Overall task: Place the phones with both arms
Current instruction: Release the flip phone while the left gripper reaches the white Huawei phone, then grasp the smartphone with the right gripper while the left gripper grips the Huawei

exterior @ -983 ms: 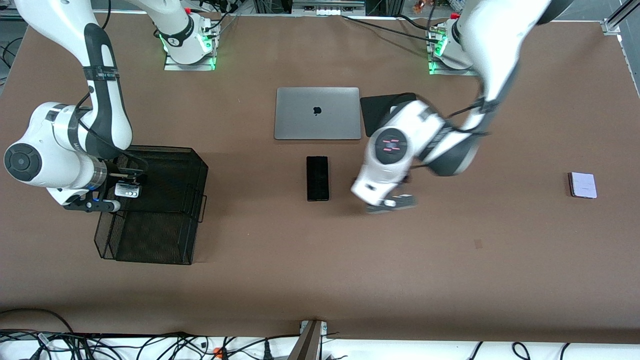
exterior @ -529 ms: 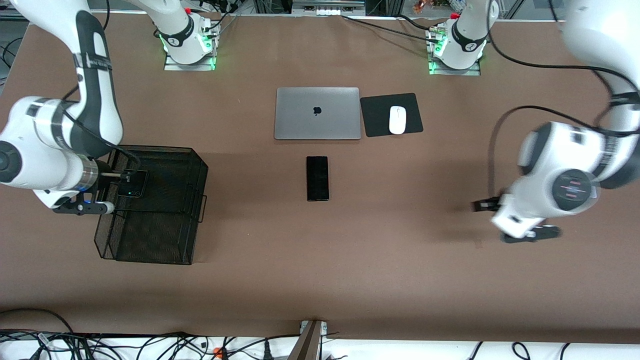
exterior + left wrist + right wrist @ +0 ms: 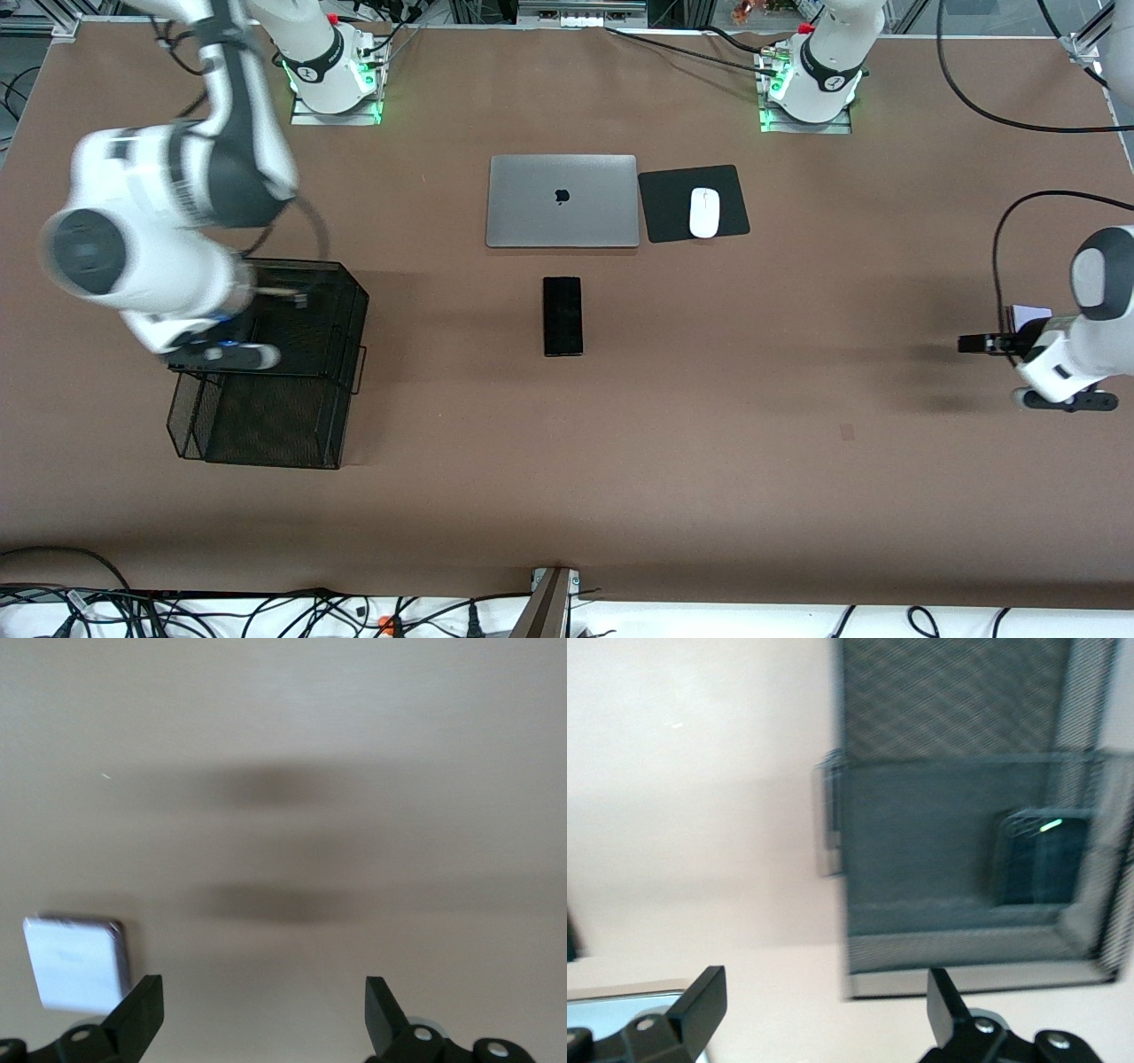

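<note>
The longer black slab phone (image 3: 563, 315) lies flat mid-table, nearer the front camera than the laptop. The small black phone (image 3: 1038, 859), showing a green light, lies inside the black mesh basket (image 3: 350, 282); my arm hides it in the front view. My right gripper (image 3: 292, 298) is open and empty above the basket; in the right wrist view it (image 3: 824, 1005) is over the table by the basket (image 3: 957, 691). The lavender-white phone (image 3: 1030, 312) lies at the left arm's end, partly hidden. My left gripper (image 3: 974, 344) is open and empty over the table beside it (image 3: 75, 961).
A shut silver laptop (image 3: 562, 201) lies beside a black mouse pad (image 3: 664, 204) with a white mouse (image 3: 703, 213) on it. Arm bases stand at the table's robot side. Cables hang off the table edge nearest the front camera.
My right gripper let the small black phone go into the basket and rose over it. My left arm swung from mid-table to the lavender-white phone.
</note>
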Robot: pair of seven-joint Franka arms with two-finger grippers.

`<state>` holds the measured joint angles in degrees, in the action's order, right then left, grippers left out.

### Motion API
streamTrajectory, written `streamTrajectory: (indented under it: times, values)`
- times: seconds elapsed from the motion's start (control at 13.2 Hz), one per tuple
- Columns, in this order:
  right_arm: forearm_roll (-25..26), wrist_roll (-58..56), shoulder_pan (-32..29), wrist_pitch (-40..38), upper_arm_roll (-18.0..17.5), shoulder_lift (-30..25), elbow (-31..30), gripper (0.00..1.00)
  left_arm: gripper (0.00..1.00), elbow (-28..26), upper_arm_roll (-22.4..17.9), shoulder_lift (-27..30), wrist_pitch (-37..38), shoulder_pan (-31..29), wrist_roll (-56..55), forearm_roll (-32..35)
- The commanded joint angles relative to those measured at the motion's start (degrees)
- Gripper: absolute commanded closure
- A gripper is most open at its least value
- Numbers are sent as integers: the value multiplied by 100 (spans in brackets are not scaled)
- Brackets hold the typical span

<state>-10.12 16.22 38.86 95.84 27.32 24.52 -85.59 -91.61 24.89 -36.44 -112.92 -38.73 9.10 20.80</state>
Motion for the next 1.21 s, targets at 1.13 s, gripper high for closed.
streamTrajectory:
  times: [1.13]
  values:
    - [-218,2060,1731,3975,-1298,2758,763,0,0,-182,-20,-961,-1365,-1629,1955,495]
